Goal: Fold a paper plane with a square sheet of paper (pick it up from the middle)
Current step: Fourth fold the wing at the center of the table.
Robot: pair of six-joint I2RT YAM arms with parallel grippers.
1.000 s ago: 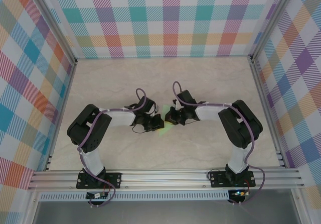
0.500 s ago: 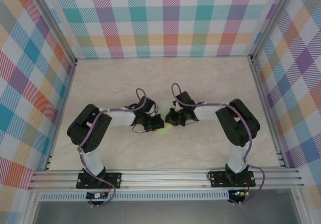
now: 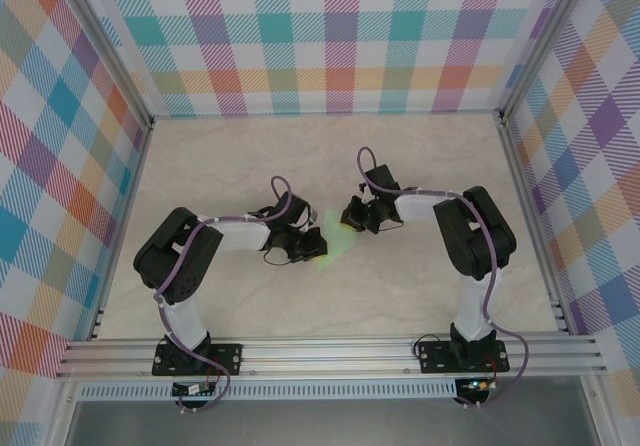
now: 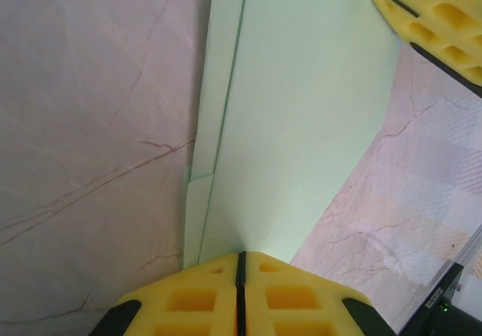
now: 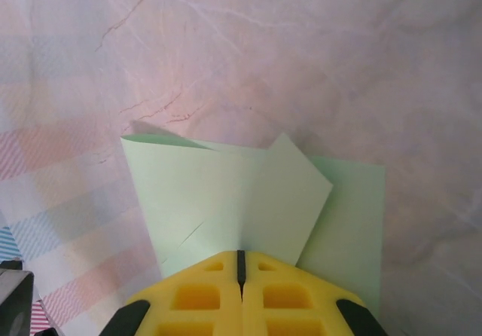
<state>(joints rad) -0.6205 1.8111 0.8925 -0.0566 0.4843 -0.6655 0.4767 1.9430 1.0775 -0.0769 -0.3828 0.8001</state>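
Note:
The square sheet of paper [image 3: 331, 234] is a pale mint-green folded shape with overlapping layers, held between both grippers near the table's middle. My left gripper [image 3: 312, 246] is shut on its near-left edge. In the left wrist view [image 4: 239, 258] the paper [image 4: 301, 125] stretches away from the pinched pads, with stepped layer edges on its left. My right gripper [image 3: 350, 216] is shut on the far-right end. From the right wrist [image 5: 241, 255] the paper [image 5: 218, 200] shows a folded flap and a diagonal crease. The right gripper's yellow fingers [image 4: 433, 19] touch the paper's far corner.
The marble-patterned tabletop [image 3: 250, 166] is walled by checked panels [image 3: 330, 36] at the back and both sides. An aluminium rail [image 3: 330, 351] carrying both arm bases runs along the near edge. Purple cables [image 3: 280, 191] loop over both wrists.
My right gripper has moved away from the left one, toward the back and slightly right, sliding along the paper. The left arm has stayed put.

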